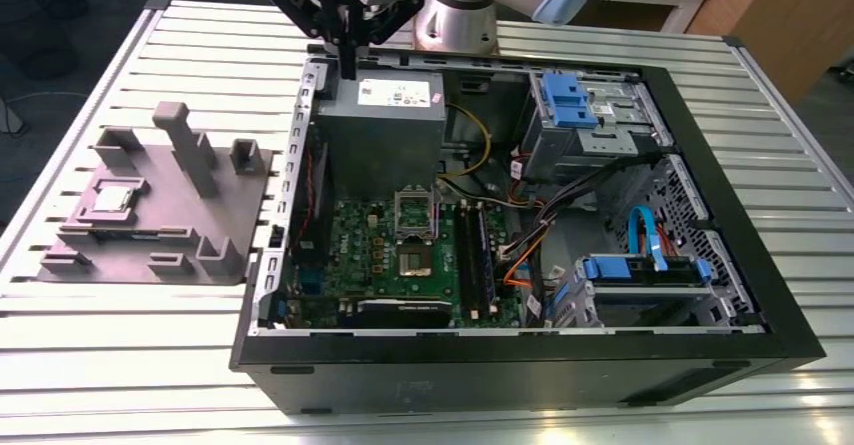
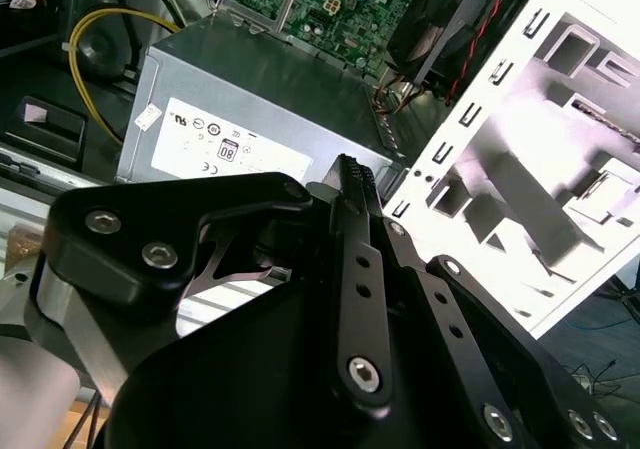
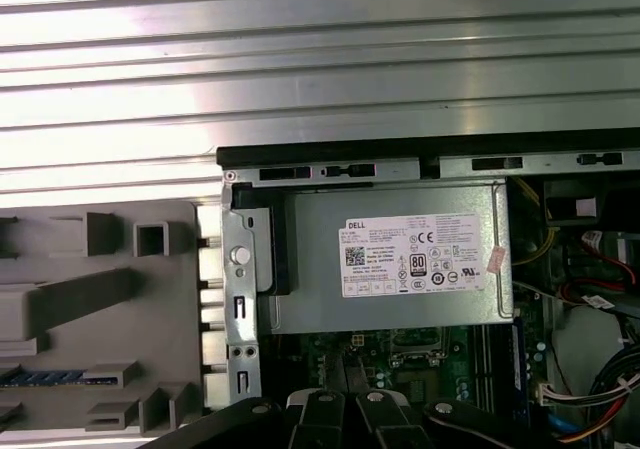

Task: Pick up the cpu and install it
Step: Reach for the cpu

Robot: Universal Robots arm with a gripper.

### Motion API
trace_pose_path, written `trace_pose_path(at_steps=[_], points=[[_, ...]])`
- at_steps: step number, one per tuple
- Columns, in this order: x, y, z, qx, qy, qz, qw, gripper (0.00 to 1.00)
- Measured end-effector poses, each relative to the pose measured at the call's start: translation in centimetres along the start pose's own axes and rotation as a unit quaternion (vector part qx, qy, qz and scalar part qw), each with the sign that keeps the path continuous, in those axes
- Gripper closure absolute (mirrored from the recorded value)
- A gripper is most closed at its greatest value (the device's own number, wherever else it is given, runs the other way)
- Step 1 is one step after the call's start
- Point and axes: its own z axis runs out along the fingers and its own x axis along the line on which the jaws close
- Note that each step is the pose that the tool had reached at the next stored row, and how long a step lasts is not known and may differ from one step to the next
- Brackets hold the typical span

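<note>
The claw (image 1: 347, 73) hangs over the back edge of the open computer case (image 1: 534, 365), right above the grey power supply (image 1: 380, 125). Its two black fingers are pressed together and they grip nothing. In the second wrist view the closed tip (image 2: 352, 169) points at that same labelled box (image 2: 250, 99), and the first wrist view looks straight down on it (image 3: 390, 259).

The cpu (image 1: 110, 200) sits well apart from the claw, towards the exterior view's left. It's a small silvery square lying flat in a shallow recess on the grey holder block (image 1: 214, 205), and nothing is touching it. That block, with its upright posts, stands on the slatted metal bench (image 1: 174, 45) just beside the case wall; the second wrist view catches it glaring bright (image 2: 560, 169).

Inside the case, the green motherboard (image 1: 360, 255) lies below the power supply, and the processor socket (image 1: 414, 262) shows near its middle with its metal frame. Long black memory sticks (image 1: 470, 255) stand just beside the socket on the exterior view's right. Blue drive brackets (image 1: 567, 100) sit further to that side.
</note>
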Motion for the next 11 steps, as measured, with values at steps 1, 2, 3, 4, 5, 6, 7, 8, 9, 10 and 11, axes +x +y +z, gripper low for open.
trace_pose_path(at_steps=[1,2,3,4,5,6,7,8,9,10,11], points=[[0.02,0.00,0.00,0.0000,0.0001,0.000,1.00000,0.90],[0.03,0.00,0.01,0.0000,0.0002,0.000,1.00000,0.90],[0.05,-0.01,0.02,0.0001,0.0003,0.000,1.00000,0.90],[0.07,-0.01,0.02,0.0000,0.0003,0.000,1.00000,0.90],[0.12,-0.01,0.04,0.0001,0.0006,0.000,1.00000,0.90],[0.15,-0.01,0.05,0.0001,0.0008,0.000,1.00000,0.90],[0.17,-0.01,0.05,0.0001,0.0008,0.000,1.00000,0.90],[0.19,-0.02,0.06,0.0001,0.0009,0.000,1.00000,0.90],[0.21,-0.02,0.07,0.0001,0.0009,0.000,1.00000,0.90],[0.23,-0.02,0.08,0.0000,0.0010,0.000,1.00000,0.90],[0.25,-0.02,0.08,0.0001,0.0010,0.000,1.00000,0.90]])
